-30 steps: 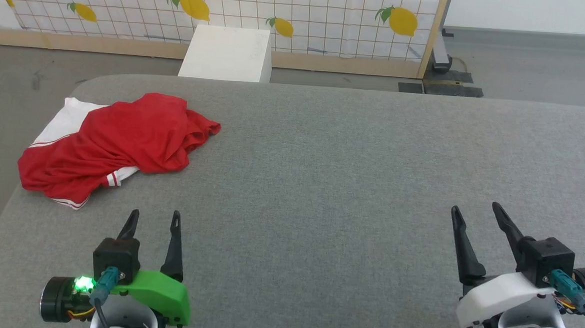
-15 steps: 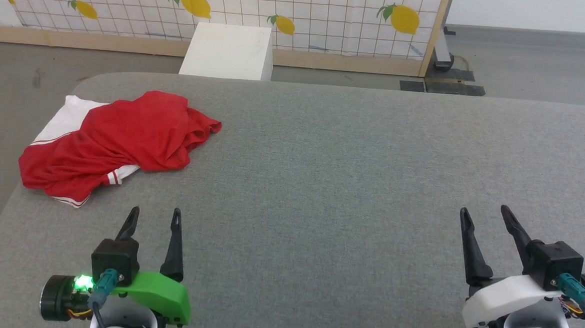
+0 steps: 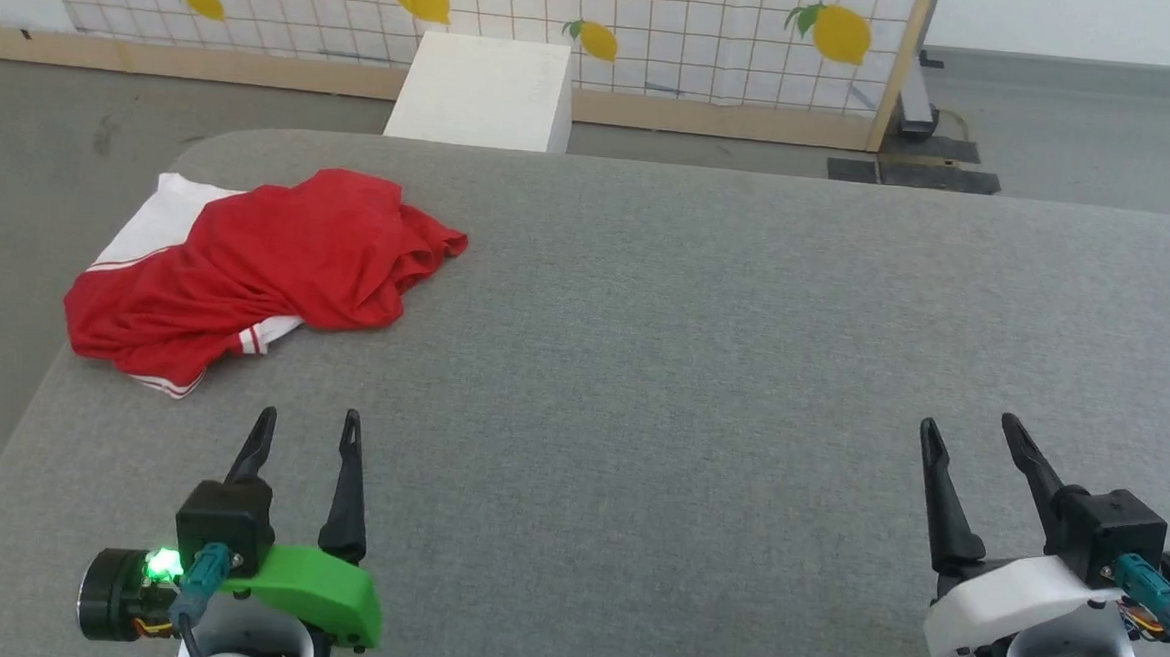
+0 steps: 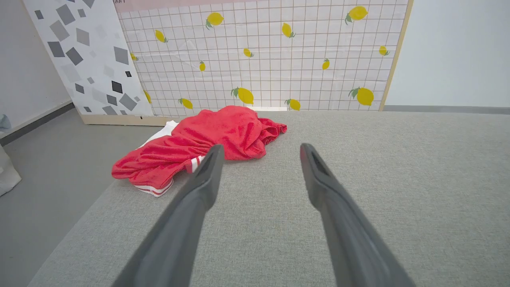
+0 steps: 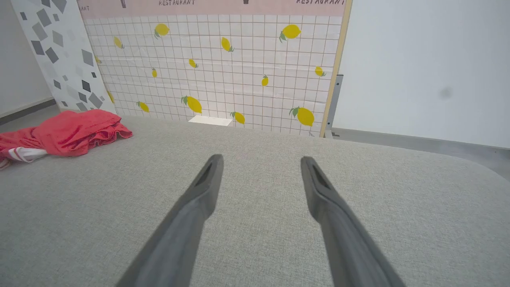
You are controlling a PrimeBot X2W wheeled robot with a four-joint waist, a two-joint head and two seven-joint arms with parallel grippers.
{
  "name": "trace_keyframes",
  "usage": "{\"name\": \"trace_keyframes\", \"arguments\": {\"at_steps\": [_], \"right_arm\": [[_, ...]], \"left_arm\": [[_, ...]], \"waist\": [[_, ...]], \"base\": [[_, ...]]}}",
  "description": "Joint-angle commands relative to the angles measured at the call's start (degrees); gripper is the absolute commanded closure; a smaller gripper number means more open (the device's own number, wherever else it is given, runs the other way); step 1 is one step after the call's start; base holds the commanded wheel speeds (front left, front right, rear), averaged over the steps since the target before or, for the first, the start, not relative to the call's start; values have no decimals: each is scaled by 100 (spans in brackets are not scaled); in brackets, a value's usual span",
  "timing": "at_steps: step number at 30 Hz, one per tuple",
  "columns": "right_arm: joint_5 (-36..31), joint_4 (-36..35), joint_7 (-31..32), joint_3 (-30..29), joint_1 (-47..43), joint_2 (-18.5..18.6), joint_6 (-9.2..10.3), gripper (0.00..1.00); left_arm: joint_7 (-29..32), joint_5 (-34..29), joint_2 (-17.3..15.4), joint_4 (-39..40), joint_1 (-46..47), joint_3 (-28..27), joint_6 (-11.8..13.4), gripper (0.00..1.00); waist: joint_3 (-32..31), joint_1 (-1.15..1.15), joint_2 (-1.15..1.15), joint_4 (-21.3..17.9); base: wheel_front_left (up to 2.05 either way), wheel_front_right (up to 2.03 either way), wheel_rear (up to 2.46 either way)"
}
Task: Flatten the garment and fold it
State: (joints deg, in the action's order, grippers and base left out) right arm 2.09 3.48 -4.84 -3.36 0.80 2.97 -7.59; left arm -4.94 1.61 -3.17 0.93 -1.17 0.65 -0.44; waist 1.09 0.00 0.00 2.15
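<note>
the garment (image 3: 257, 276) lies crumpled at the table's (image 3: 704, 355) far left; left gripper (image 3: 304, 429) and right gripper (image 3: 970, 437), fingers apart and empty, sit near, ready to reach.

Lighting: bright, even, diffuse; source not discernible.
Shadows: faint and soft, a thin one under the garment (image 3: 258, 271) ahead of the left gripper (image 3: 308, 414) jaws.
Glare: a small green lamp (image 3: 162, 564) behind those jaws blooms (slightly overexposed).
Focus: head view sharp; wrist views soften the fingers (image 4: 191, 207) toward the bottom edge.
Distortion: wide-angle stretch at wrist-view edges; panel (image 5: 215, 67) beyond the jaws leans.
</note>
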Motion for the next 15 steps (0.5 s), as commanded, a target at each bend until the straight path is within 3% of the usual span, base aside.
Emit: {"name": "trace_keyframes", "arguments": {"at_steps": [1,15], "right_arm": [[31,32,-66,-8,38,-4,4,0],[-60,179,-199,82,15,-5,5,0]], "left_arm": [[-61,49,11,33,-68,0,-16,0],[-225,111,14,67,-153,8,11,0]], "waist": [[14,0,0,51],[-40,0,0,419]], "base": [[0,0,0],[0,0,0]]}}
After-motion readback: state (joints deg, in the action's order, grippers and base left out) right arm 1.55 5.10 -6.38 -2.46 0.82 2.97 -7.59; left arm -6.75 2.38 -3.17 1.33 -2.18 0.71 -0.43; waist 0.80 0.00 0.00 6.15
